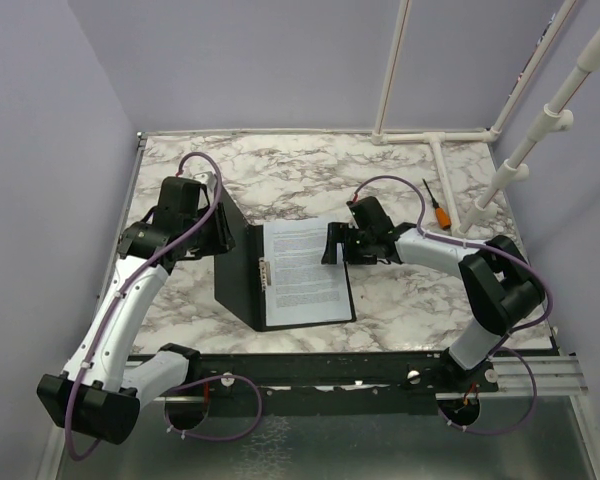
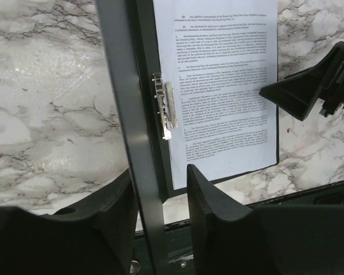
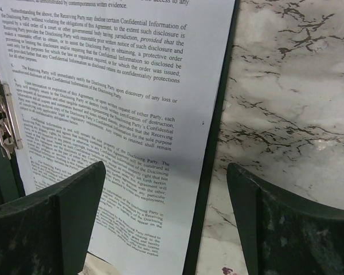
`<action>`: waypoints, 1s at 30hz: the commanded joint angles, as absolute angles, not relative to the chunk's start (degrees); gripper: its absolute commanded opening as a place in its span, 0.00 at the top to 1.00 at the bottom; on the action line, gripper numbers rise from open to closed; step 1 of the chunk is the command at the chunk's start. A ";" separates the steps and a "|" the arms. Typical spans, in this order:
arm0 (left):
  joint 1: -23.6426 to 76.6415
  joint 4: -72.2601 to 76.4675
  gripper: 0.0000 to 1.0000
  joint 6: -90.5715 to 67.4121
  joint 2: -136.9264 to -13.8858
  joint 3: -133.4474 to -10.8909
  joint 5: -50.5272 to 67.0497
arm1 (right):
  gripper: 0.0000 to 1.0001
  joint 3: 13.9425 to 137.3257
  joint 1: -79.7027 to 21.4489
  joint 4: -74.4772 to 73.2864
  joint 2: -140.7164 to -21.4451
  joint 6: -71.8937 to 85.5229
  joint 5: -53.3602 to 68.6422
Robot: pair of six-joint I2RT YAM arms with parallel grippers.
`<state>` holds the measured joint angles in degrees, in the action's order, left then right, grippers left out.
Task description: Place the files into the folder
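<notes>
Where the folder (image 1: 235, 262) sits near the middle of the marble table (image 1: 280, 165), you see it opened like a book: its right half lies flat, black face up, and its left cover stands tilted up on edge. Your left gripper (image 1: 218, 230) is at that raised cover. From the left wrist camera the cover's grey edge runs up between the two fingers (image 2: 112, 217). The jaws stand apart around it, one finger close against the outer side and a sliver of gap showing at the other, so it does not look clamped. The files (image 1: 305, 272) lie on the flat right half, printed side up, squared to its edges and just beside the metal clip (image 2: 164, 109) at the spine. You can make out only the top sheet, so whether both are stacked there cannot be told. Your right gripper (image 1: 332, 245) hovers low over the right edge of the files with its jaws spread wide and nothing between them — in its own camera one finger (image 3: 63, 223) hangs over the print and the other over bare marble past the folder's rim. An orange-handled screwdriver (image 1: 437, 208) lies well apart at the far right, near a white pipe frame (image 1: 435, 135).
</notes>
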<state>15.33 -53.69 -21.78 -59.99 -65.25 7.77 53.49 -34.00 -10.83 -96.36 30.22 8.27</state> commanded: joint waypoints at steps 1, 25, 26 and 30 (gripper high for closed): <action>15.23 -50.34 0.58 -22.18 -60.66 -67.40 11.64 | 0.09 51.21 -33.84 -10.19 -97.88 31.25 11.37; 15.38 -20.61 0.22 -38.22 -59.43 -54.82 33.34 | 0.08 47.34 -33.84 -6.33 -92.79 33.93 17.45; 15.37 -19.31 0.22 -39.18 -59.49 -53.97 33.58 | 0.08 47.41 -33.88 -7.04 -91.78 33.71 16.58; 15.71 -14.03 0.21 -42.80 -59.83 -50.85 34.51 | 0.08 47.54 -33.89 -10.64 -86.89 32.91 10.84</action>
<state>15.35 -22.72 -37.60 -60.42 -53.76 31.16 48.01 -33.67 -5.23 -92.36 34.02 16.67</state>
